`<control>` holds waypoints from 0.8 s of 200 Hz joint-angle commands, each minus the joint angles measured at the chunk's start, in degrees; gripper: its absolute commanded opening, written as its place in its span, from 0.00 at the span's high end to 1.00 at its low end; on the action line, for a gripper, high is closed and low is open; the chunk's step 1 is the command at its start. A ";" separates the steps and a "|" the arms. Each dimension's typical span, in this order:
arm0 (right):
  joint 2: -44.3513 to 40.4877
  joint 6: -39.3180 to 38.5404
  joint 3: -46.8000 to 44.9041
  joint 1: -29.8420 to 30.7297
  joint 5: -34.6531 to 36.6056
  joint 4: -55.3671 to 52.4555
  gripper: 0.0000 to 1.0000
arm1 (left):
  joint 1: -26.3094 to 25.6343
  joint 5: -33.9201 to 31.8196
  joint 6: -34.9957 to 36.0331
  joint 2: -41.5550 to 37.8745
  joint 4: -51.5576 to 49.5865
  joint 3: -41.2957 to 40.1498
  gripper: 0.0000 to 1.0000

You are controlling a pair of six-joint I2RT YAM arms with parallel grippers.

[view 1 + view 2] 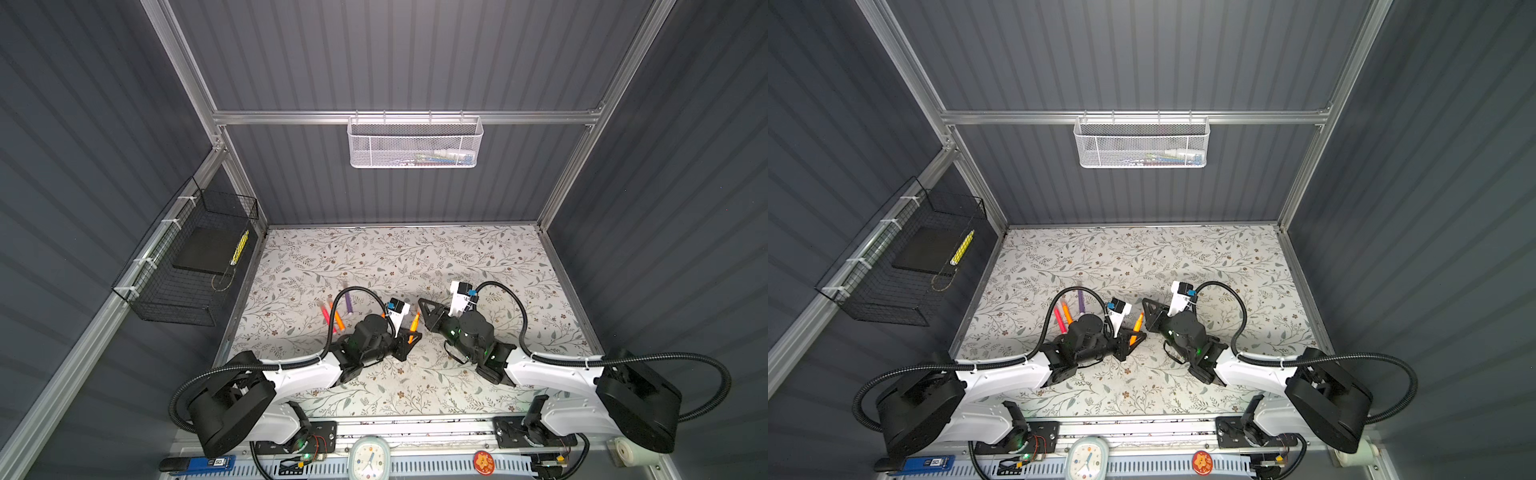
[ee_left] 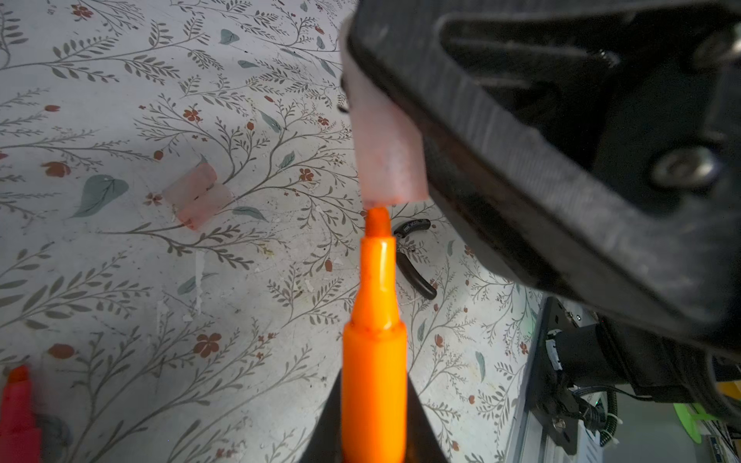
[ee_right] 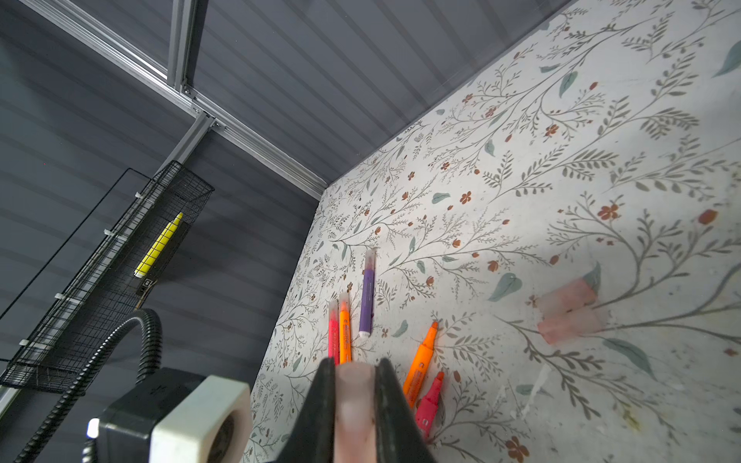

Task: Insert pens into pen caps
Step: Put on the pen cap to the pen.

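Left wrist view — left hand (image 2: pixel 373 437) grips orange pen (image 2: pixel 375 352), nib at right hand's (image 3: pixel 355 385) clenched cap (image 2: pixel 385 160); two caps (image 2: pixel 196 196) near pen empty.

Far side open, middle crowded
The table (image 1: pixel 415 253) is bare in its far half; nearer, loose pens (image 3: pixel 345 332), two caps (image 2: pixel 198 196) and pliers (image 2: pixel 413 260) lie around the left gripper (image 1: pixel 409 337) and right gripper (image 3: pixel 355 385), whose tips almost meet.

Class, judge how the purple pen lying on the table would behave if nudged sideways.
The purple pen looks round and slim, so it would probably roll. It seems rigid plastic, likely light and unbending. Its smooth barrel may slip.
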 commanded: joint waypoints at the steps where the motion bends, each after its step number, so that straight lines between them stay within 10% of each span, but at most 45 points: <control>1: 1.22 0.21 0.46 0.81 -0.26 0.91 1.00 | -0.33 -0.17 0.82 -1.19 0.37 1.57 1.00; 135: 5.54 -1.57 -6.41 3.80 -5.19 18.26 1.00 | -0.15 -5.35 -1.70 -7.45 1.40 0.23 1.00; 160: 6.27 -2.51 -8.25 3.80 -6.17 22.97 0.77 | -0.06 -3.73 -1.82 -8.79 2.18 0.14 1.00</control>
